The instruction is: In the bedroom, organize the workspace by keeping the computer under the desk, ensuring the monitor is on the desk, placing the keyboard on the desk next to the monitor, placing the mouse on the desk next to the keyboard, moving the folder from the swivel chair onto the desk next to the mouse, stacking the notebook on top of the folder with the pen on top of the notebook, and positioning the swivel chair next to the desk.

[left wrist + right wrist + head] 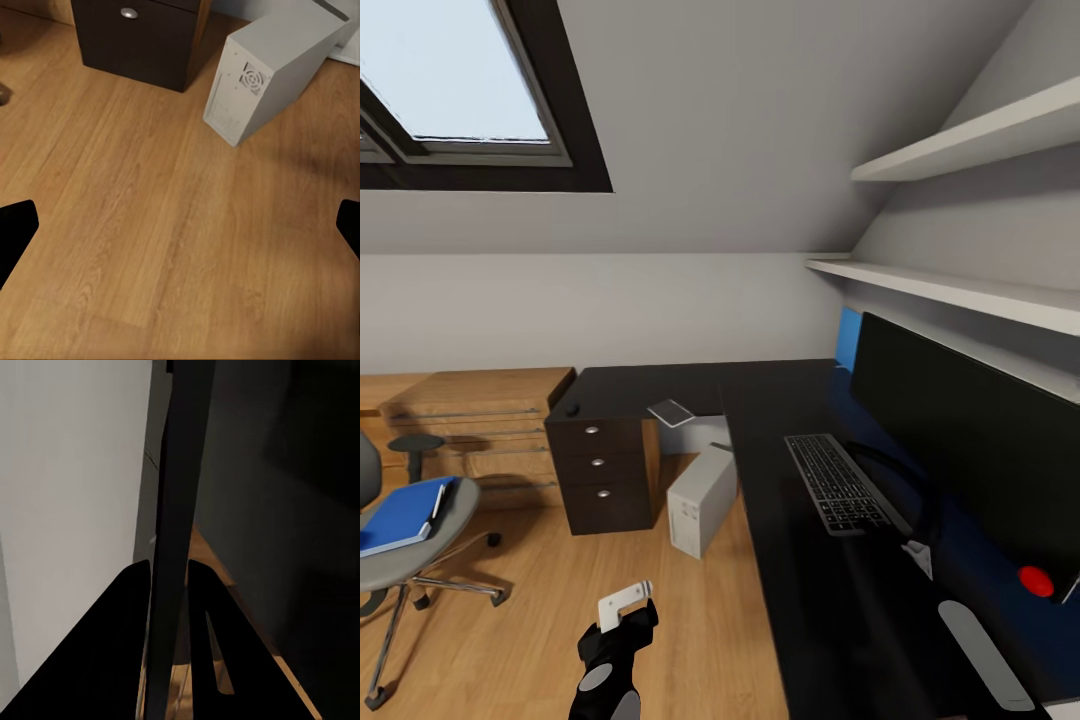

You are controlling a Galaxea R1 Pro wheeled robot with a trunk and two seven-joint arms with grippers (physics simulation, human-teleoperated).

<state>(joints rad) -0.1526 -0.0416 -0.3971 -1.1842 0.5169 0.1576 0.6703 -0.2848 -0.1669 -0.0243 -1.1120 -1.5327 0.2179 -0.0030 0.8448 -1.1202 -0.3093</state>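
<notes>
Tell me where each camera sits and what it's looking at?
Head view: high on the robot, looking down at the desk, keyboard; left gripper shows.
Left wrist view: looks down at the floor; dark fingertips at the edges.
Right wrist view: fingers flank a dark panel.
Head and left wrist views share the computer.

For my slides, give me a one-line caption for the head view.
Keyboard and monitor on the desk, computer beneath, folder on the chair.
</notes>
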